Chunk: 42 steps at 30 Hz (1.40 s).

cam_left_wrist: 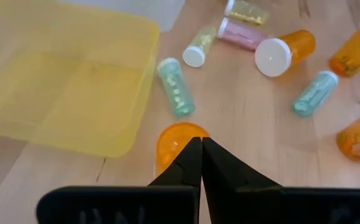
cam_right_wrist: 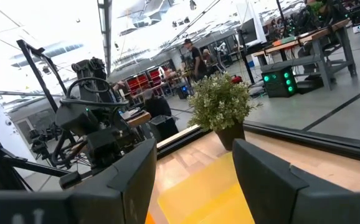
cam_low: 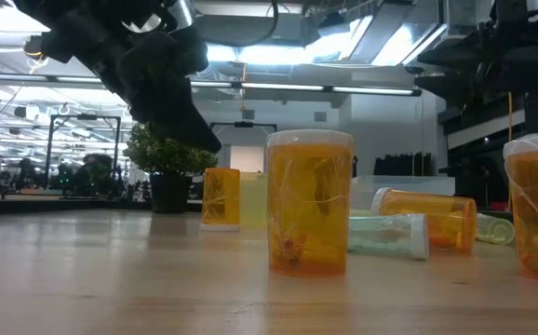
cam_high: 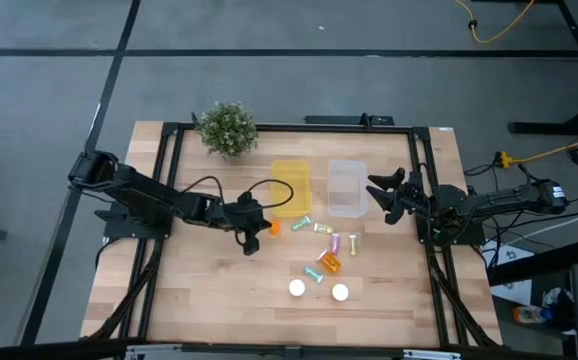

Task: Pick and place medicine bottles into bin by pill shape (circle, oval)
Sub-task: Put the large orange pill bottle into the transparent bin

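left gripper (cam_left_wrist: 201, 146) over the table just beside the yellow bin (cam_high: 291, 186), fingers pressed together, tips meeting with nothing between them. directly below the tips stands an orange bottle (cam_left_wrist: 179, 144); contact cannot be judged. right gripper (cam_high: 381, 195) raised at the far side of the clear bin (cam_high: 347, 187), fingers spread apart, holding nothing. remaining medicine bottles (cam_high: 326, 250) scattered on the wood in front of both bins: teal, pink and cream vials lying down, orange ones with white caps. both bins look empty. potted plant (cam_high: 227, 128) at the back edge.
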{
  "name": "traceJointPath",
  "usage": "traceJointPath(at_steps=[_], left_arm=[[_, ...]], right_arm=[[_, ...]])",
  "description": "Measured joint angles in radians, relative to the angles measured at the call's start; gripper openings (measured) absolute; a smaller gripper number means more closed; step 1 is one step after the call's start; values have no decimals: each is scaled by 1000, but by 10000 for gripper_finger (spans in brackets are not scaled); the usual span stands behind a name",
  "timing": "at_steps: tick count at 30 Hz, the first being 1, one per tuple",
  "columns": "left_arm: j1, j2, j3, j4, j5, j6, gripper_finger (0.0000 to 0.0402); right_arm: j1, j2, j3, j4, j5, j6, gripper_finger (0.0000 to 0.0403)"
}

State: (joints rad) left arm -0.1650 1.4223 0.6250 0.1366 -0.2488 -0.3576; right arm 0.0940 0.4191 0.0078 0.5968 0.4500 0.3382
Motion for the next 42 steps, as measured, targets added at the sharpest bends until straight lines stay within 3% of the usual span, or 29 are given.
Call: traceJointPath(at_steps=[20,38,42], left_arm=[[1,61,2,3,18,-32,1],[-17,18,-2,-88,33,-148,1],[-26,18,-2,-21,31,-128,1]], right_arm=[[0,0,0,-2,0,0,213],[0,0,0,-40,0,1,213],[0,0,0,-45,0,1,213]])
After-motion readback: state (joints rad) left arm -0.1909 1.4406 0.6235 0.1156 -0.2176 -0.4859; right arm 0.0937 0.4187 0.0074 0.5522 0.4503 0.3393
